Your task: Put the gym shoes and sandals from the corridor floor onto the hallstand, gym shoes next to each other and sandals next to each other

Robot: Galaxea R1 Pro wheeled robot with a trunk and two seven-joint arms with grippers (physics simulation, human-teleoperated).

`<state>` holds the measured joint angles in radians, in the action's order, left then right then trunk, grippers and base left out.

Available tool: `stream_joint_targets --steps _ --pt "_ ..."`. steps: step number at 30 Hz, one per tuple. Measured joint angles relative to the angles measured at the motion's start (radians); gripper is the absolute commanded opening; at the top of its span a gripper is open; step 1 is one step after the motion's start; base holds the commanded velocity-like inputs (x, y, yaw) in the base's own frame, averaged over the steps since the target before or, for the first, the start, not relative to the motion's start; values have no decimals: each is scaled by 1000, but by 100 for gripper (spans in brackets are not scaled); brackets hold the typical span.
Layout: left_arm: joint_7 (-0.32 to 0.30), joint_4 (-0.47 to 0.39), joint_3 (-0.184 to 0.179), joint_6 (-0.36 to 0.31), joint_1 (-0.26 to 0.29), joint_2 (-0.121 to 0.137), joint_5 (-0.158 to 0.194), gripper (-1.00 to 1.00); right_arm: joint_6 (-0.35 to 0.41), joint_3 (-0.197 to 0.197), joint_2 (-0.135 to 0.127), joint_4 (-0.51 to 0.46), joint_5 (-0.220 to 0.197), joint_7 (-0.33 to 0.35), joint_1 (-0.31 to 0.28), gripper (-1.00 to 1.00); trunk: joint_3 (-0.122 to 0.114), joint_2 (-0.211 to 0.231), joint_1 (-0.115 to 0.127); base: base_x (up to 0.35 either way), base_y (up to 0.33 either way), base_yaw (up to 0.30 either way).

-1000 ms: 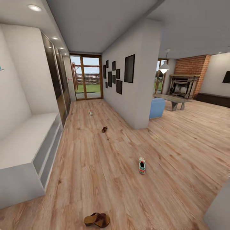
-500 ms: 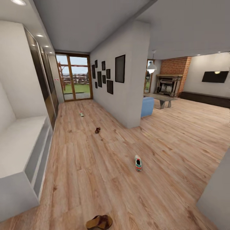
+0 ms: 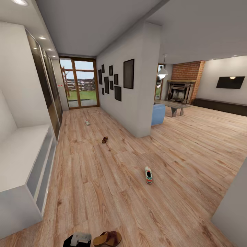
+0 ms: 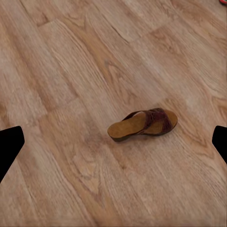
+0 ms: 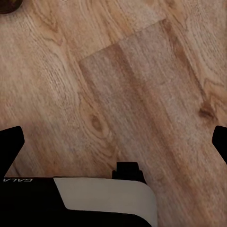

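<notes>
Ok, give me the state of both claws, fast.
Left claw: open, holding nothing, above a sandal on the floor.
Right claw: open, holding nothing, over bare floor.

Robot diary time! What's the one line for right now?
near sandal: on floor, below left pincer | left pincer: open, empty | sneaker: on floor | rack: no shoes seen
</notes>
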<state>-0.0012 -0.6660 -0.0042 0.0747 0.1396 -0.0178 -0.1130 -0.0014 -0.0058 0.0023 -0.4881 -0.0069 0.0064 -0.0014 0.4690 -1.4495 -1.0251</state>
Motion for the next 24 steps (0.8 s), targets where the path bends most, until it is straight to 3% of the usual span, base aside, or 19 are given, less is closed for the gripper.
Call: stream_joint_targets --steps 3,7,11,15,24 --pt "0 1 0 -6 2 0 0 100 2 -1 0 -14 0 -2 0 100 0 0 0 0 0 0" --pt "0 2 0 -9 4 0 -1 100 30 -2 -1 -147 -6 -4 0 100 0 0 0 0 0 0" --pt "0 -1 0 -10 5 0 -3 100 223 -2 -1 -311 -55 -2 0 100 0 0 0 0 0 0" --pt "0 -9 0 -11 20 -2 -28 100 351 -1 -2 -361 -108 2 0 100 0 0 0 0 0 0" --pt "0 -12 -2 -10 44 -1 -43 100 378 3 -1 -376 -115 -4 0 100 0 0 0 0 0 0"
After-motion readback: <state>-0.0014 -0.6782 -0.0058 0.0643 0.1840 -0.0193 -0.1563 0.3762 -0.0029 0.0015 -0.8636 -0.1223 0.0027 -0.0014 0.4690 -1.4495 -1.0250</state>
